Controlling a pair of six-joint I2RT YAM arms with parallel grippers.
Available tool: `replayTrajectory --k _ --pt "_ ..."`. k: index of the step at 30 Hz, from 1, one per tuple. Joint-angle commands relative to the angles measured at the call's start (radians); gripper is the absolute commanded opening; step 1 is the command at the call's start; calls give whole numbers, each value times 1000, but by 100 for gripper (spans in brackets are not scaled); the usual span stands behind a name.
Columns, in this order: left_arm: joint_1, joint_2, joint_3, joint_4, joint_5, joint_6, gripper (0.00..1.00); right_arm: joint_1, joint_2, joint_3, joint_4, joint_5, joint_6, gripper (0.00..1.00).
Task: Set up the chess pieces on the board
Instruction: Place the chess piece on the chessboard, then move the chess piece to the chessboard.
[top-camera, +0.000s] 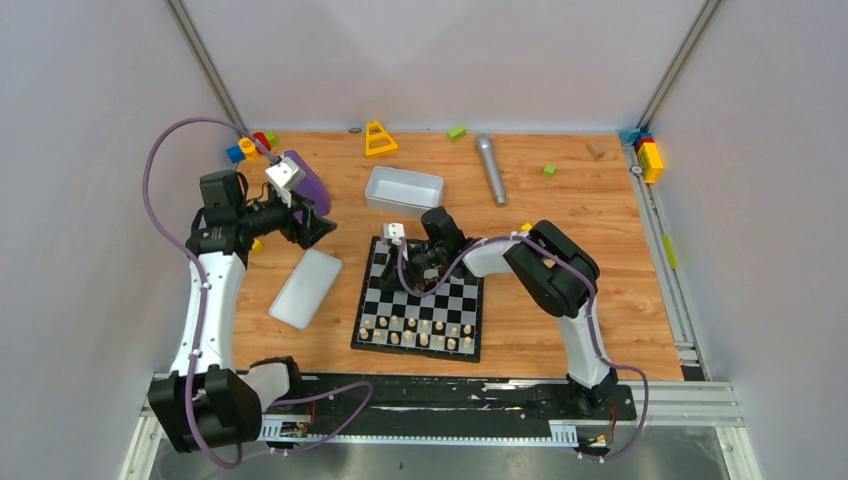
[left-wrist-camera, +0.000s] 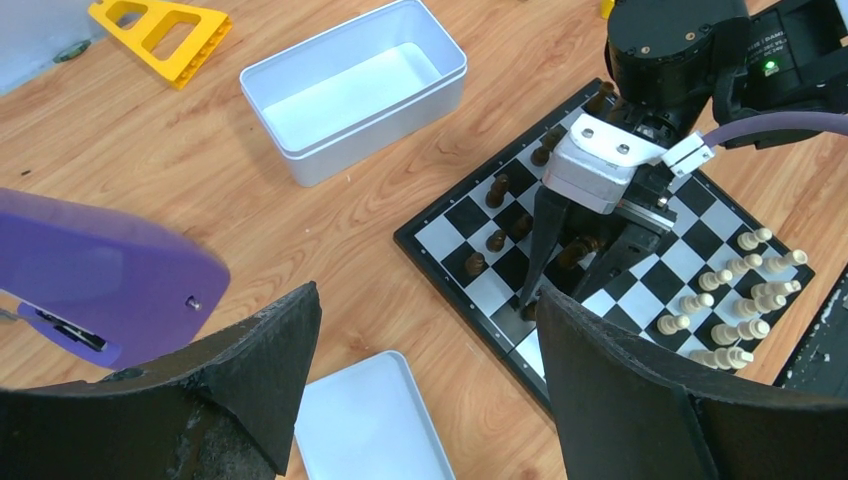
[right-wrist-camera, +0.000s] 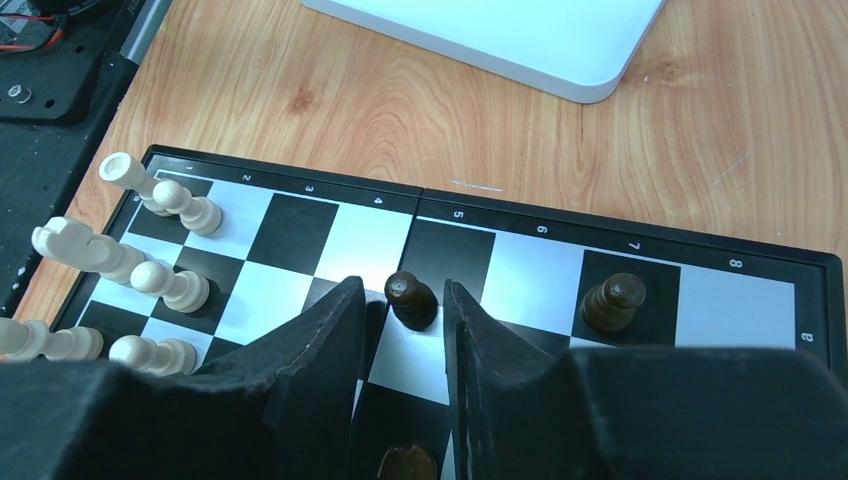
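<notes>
A: Right arm?
B: Stretched leftward over the board (right-wrist-camera: 530, 275), right end effector (right-wrist-camera: 400, 292) pointing mostly sideways. Its jaws are slightly parted either side of a dark pawn (right-wrist-camera: 411, 298) — thin gaps, no clamp.
A: The pawn?
B: Upright, long axis vertical, second row from the numbered edge.
A: Left?
B: Left end effector (left-wrist-camera: 425, 305) hovers wide open — empty — above the tabletop (left-wrist-camera: 300, 230).

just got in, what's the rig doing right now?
Chess setup, partway through. The right tool is down on the board, its fingers either side of a dark pawn that stands on a square, with a slight gap showing. The pale pieces stand in two rows along the near edge; only some dark pieces are placed on the far side. The left tool hangs open off the board, holding nothing.
</notes>
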Motion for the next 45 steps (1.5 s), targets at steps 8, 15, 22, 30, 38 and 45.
replayTrajectory --k 8,15,22,30,38,45 --pt "7 -43 -13 -20 -17 50 88 0 -155 131 -278 19 -31 42" --pt "8 -82 -21 -39 -70 51 89 -27 -263 192 -608 183 -71 42" --pt "5 -104 -17 -81 -94 70 89 -120 -315 219 -814 381 -73 42" --pt "5 -112 -32 -92 -86 100 89 -161 -266 262 -944 584 -119 43" --pt "6 -108 -39 -99 -69 119 89 -168 -187 333 -1021 608 -122 41" --pt "7 -101 -42 -94 -72 114 90 -169 -174 338 -1047 595 -124 39"
